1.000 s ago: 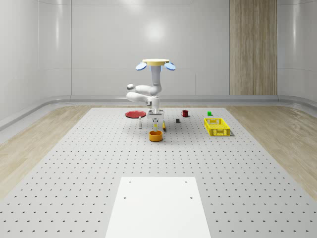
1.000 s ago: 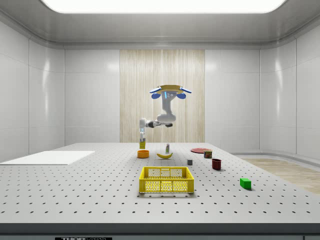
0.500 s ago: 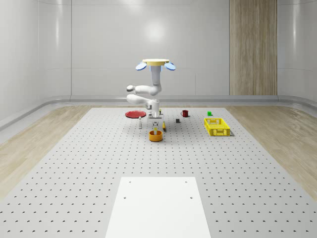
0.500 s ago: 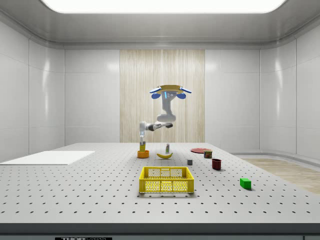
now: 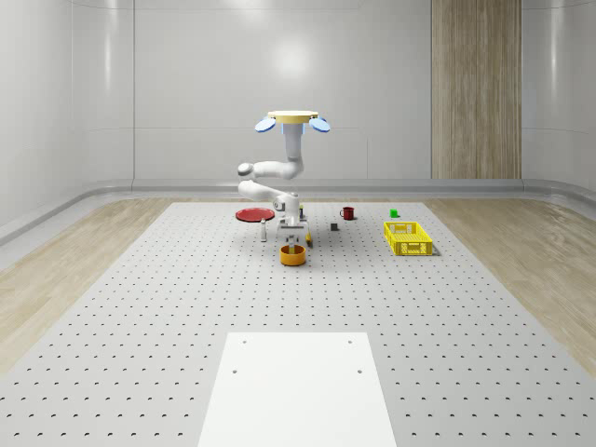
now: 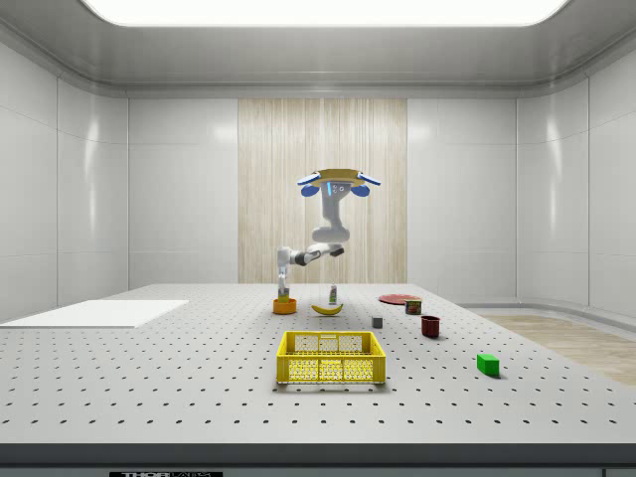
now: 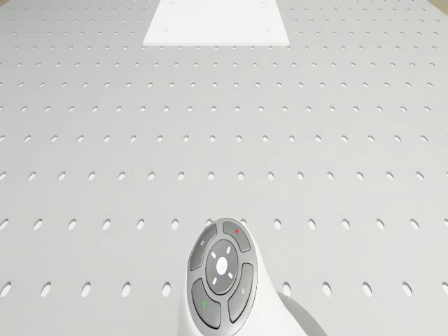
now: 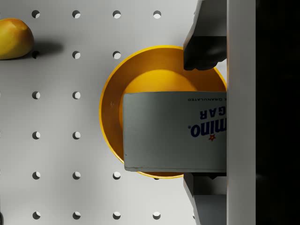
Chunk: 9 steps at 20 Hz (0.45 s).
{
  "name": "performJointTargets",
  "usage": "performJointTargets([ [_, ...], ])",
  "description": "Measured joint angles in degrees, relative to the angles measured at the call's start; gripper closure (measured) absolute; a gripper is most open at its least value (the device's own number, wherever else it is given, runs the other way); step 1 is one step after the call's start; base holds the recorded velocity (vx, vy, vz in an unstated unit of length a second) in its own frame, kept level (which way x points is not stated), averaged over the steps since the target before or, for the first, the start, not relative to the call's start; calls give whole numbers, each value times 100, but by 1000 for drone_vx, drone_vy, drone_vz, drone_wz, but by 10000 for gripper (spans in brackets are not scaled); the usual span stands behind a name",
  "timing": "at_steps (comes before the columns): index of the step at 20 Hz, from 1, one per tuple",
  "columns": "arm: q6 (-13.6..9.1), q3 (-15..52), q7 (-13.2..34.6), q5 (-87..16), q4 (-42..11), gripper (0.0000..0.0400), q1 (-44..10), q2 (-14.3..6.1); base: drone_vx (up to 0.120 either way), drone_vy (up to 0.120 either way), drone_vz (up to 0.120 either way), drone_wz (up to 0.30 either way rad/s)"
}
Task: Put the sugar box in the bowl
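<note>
Directly over the bowl (image 8: 159, 112) the hand (image 8: 206, 119) hangs, fingers (image 8: 202, 51) open around the sugar box (image 8: 176, 133). Box sits low between bowl rim and wrist, flat face toward the camera, covering much of the bowl's opening; whether it touches the bowl floor I cannot tell. Drone (image 5: 291, 121) hovers high above the counter (image 5: 186, 307), behind the bowl (image 5: 292, 254), arm folded forward and down so the hand points straight down. Judged: box lined up at release, grip already let go.
</note>
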Motion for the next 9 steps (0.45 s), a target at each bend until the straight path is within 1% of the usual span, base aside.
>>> performJointTargets([
  [2, -33, 31, -8, 30, -22, 53, 25, 18, 0, 0, 0, 0],
  [4, -84, 103, -16, 97, -66, 32, 60, 28, 0, 0, 0, 0],
  [9, -172, 210, -32, 191, -130, 9, 116, 57, 0, 0, 0, 0],
])
